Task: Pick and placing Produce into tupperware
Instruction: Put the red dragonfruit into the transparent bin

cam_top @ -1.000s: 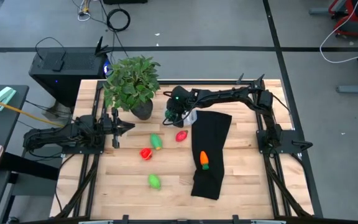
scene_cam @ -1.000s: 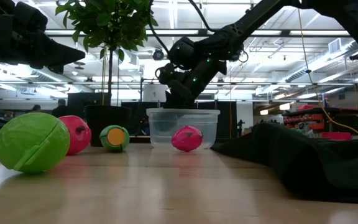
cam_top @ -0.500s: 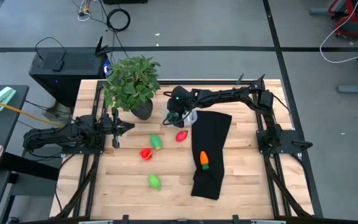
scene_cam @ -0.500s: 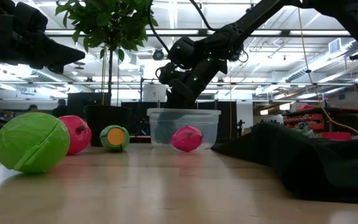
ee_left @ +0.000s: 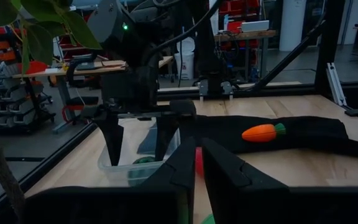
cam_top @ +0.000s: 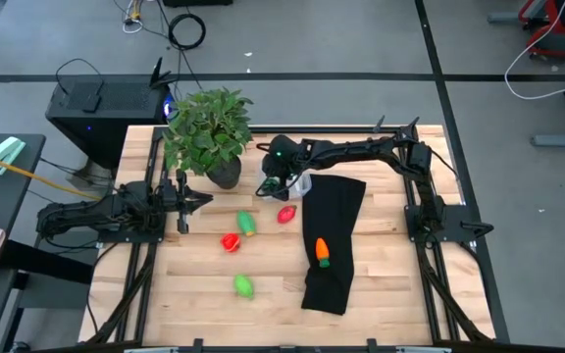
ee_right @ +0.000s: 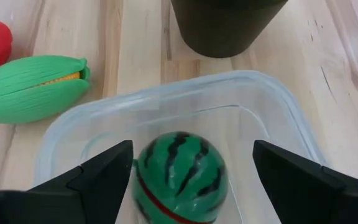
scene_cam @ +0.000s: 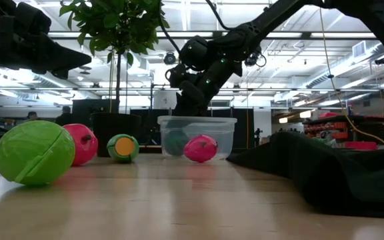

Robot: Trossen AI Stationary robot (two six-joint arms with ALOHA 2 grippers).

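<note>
My right gripper [ee_right: 192,149] hangs open over the clear tupperware [ee_right: 185,84], which stands on the table beside the plant pot. The dark green round watermelon [ee_right: 179,177] lies inside the tub between and below the fingers; it also shows there in the low view [scene_cam: 175,141]. A red piece [cam_top: 285,214], a green corn cob [cam_top: 247,224], another red piece [cam_top: 230,241] and a light green piece [cam_top: 244,286] lie on the wood. The orange carrot [cam_top: 323,252] rests on a black cloth. My left gripper [cam_top: 196,201] waits shut at the table's left.
The leafy potted plant [cam_top: 207,132] stands just left of the tub, its dark pot [ee_right: 225,25] close to the tub's wall. A long black cloth [cam_top: 332,235] covers the table's right middle. Bare wood lies toward the near edge.
The dark green watermelon now shows inside the tub in the low view, where the earlier frames showed none; it has come down from under my right gripper. Both arms have held their places.
</note>
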